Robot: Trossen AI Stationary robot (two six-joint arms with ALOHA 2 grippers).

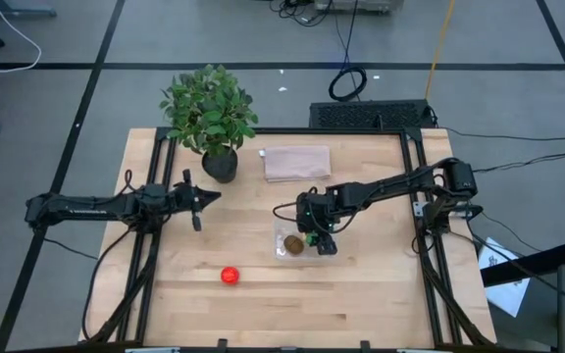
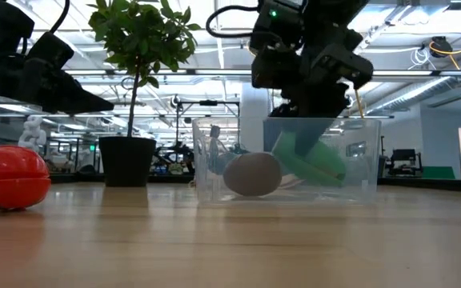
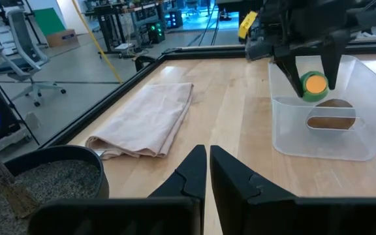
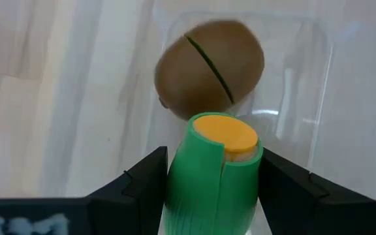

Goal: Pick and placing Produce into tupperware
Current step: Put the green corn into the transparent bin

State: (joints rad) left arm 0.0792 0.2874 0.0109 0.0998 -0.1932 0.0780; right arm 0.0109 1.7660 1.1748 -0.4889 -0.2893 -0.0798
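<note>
The right gripper is clamping the green vegetable inside the container (kiwi alongside); releasing askew risks it tipping out. The left gripper is idling closed.

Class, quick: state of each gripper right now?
Left gripper: shut, empty.
Right gripper: holding the green food over the tupperware.

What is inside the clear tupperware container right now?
The brown kiwi lies in the tupperware. The green piece is tilted into it, held by the right end effector. Its lower end is covered. The red piece lies outside.
</note>
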